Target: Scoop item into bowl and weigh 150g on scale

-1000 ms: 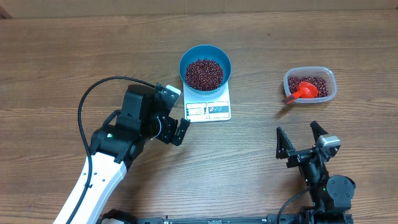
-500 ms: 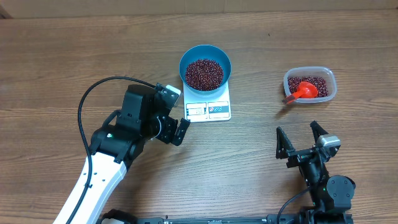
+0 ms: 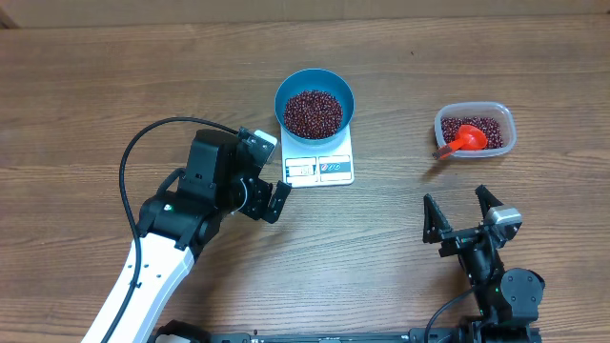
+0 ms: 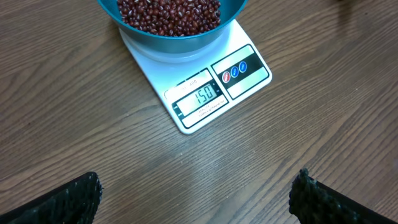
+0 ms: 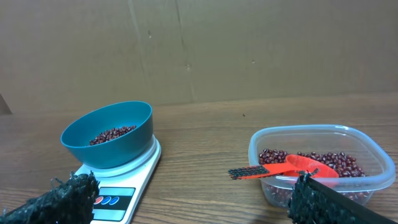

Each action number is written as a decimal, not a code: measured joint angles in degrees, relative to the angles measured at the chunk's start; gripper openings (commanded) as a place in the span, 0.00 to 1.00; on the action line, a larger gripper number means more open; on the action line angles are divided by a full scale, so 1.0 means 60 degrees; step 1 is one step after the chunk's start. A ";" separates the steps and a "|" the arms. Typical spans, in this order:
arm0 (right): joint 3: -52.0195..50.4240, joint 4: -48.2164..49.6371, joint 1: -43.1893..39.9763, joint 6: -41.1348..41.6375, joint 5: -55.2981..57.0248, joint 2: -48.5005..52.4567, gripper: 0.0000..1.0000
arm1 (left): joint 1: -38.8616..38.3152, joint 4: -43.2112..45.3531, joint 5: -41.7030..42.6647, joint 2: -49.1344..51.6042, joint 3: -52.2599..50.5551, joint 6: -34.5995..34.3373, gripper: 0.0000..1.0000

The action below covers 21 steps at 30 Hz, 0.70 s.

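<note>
Wooden table [image 3: 95, 76] holds white scale [image 4: 198, 94] under blue bowl [image 4: 174, 41] of red-brown beans [image 4: 168, 12].

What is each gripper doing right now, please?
Left gripper: open, holding nothing.
Right gripper: open, holding nothing.

Open table [image 3: 400, 214] separates the scale [image 3: 319, 170] from the tub [image 3: 510, 133]; the bowl [image 3: 280, 103] tops the scale.
</note>
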 measured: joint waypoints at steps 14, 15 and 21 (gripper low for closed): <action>0.0000 0.0000 0.0000 0.0007 0.0004 0.0000 1.00 | 0.0004 -0.0226 -0.0474 -0.0040 0.0000 0.0018 1.00; 0.0000 -0.0004 0.0000 0.0007 0.0000 0.0000 1.00 | 0.0004 -0.0226 -0.0539 -0.0098 -0.0004 0.0033 1.00; 0.0000 0.0000 0.0000 0.0007 0.0004 0.0000 1.00 | 0.0295 0.0164 -0.0776 -0.1100 -0.0004 0.0080 1.00</action>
